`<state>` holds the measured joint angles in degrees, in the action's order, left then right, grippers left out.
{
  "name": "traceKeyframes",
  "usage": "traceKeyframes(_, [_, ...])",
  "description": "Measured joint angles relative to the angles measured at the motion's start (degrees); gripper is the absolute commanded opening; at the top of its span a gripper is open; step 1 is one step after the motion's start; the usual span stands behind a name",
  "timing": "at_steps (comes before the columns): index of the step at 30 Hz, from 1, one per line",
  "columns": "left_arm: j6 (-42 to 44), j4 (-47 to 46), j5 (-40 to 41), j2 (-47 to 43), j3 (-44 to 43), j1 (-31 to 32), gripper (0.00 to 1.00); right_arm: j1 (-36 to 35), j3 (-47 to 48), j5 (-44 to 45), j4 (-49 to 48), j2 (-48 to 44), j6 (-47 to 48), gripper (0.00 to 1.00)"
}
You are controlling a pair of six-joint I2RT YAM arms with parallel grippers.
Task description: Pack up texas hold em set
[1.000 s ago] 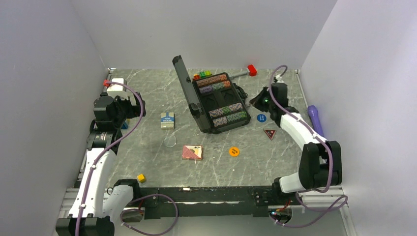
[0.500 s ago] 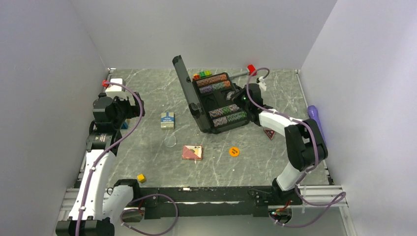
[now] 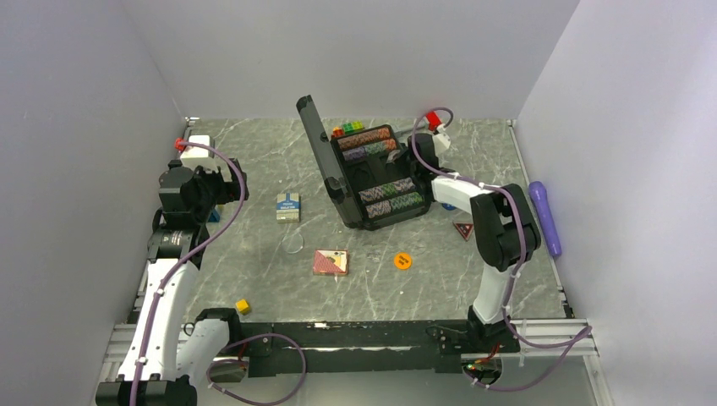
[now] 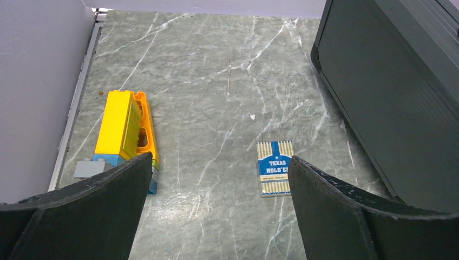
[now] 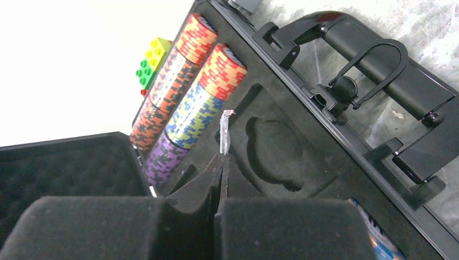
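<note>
Surface: grey marble table (image 3: 254, 161) boxed in by pale walls.
Left gripper (image 4: 219, 162): fingers spread wide, nothing between them; it hangs over the table's left part, looking down on the blue-white deck.
Blue-white deck (image 4: 275, 174): flat on the table, left of the briefcase and apart from it, not packed.
Pink deck (image 3: 331, 262): flat on the table, nearer the arms, not packed.
Briefcase (image 3: 372, 173): black, lid standing open on its left side, handle (image 5: 373, 59) on the right.
Chips (image 5: 189, 97): striped rows seated in their troughs; a moulded recess (image 5: 276, 157) beside them is bare.
Right gripper (image 5: 221, 157): pads pressed together above that recess; a thin pale sliver pokes out between the tips, and I cannot tell whether it is a held item or a scrap of the pad.
Orange marker (image 3: 403, 260): loose on the table near the case's front corner.
Triangular marker (image 3: 463, 228): loose, right of the case.
Step in hand: probably stowing small pieces in the case with the right arm.
Next move calls for: likely lowering into the recess and parting the pads; afterwards the decks and markers need fetching before the lid closes.
</note>
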<state>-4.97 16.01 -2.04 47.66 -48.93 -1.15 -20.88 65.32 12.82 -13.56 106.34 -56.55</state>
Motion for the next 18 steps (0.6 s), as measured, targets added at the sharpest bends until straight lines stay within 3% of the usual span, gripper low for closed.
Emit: traceKeyframes(18, [0.0, 0.2, 0.0, 0.0, 0.0, 0.0, 0.99, 0.0, 5.4, 0.2, 7.3, 7.0, 2.0, 0.0])
